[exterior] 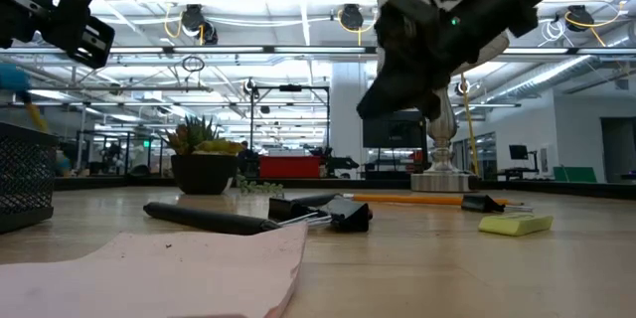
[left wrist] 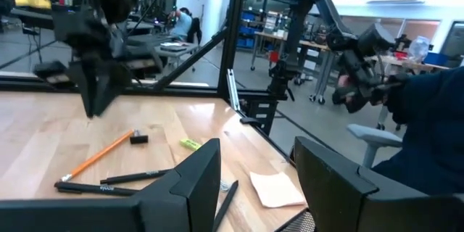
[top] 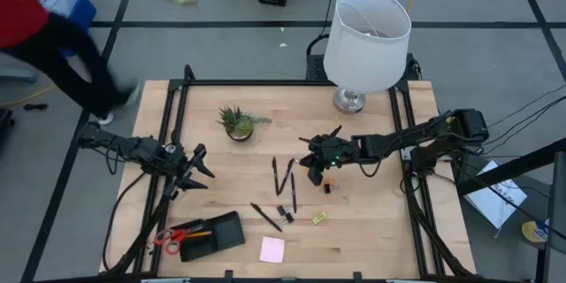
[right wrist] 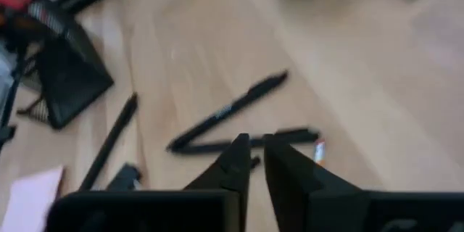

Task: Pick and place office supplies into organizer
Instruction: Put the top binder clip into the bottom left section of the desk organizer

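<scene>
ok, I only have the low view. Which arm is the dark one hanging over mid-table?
Observer: That is the right gripper. It is above the black pens, which lie on the table.
Operator: Where is the organizer? I see only mesh at my edge.
Observer: The organizer is on the left arm's side, next to the pink pad. The red-handled scissors lie at its outer end.
Operator: Left arm?
Observer: The left gripper is open and empty, off to the table's left side.
</scene>
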{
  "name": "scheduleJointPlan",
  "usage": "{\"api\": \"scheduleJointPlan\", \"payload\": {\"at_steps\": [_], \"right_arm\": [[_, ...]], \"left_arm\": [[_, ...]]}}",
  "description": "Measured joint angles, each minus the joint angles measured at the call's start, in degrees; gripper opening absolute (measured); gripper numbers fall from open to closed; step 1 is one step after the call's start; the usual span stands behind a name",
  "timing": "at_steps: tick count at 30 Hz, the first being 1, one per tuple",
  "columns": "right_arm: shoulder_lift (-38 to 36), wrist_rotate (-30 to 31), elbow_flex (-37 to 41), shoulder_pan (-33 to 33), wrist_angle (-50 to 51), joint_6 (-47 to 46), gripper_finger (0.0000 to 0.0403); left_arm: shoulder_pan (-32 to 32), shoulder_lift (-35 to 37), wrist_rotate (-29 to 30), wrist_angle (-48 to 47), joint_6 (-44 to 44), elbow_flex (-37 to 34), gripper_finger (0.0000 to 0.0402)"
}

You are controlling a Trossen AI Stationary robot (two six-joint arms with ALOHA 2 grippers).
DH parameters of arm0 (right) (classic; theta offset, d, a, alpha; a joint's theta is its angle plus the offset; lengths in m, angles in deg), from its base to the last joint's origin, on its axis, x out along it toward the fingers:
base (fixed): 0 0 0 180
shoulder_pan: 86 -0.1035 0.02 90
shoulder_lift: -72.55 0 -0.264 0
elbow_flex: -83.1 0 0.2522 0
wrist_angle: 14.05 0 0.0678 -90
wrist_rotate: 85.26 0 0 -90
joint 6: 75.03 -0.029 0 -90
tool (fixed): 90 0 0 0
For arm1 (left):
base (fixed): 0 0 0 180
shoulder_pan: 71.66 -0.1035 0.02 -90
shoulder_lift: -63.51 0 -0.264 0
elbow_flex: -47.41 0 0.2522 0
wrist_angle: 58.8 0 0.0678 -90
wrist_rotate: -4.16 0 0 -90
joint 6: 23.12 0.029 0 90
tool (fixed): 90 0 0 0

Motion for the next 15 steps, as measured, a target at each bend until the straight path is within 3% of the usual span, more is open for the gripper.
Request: {"api": "scheduleJointPlan", "payload": {"at_steps": [5,9,15], "right_arm": [[4.9,-3.4,-0.7,1.0,1.1,-0.1,0.0121],[7.3,-1.0,-5.2,1.0,3.1,3.9,0.0161],[14.8,2.3,-20.2,2.0,26.9,5.2,0.0168]], "left_arm": [[0.0,0.0,2.2,0.0,0.2,0.0,0.0179],[0.0,0.0,2.5,-0.1,0.5,0.0,0.0179],[0.0,0.0,2.5,-0.3,0.7,0.0,0.0179]]}}
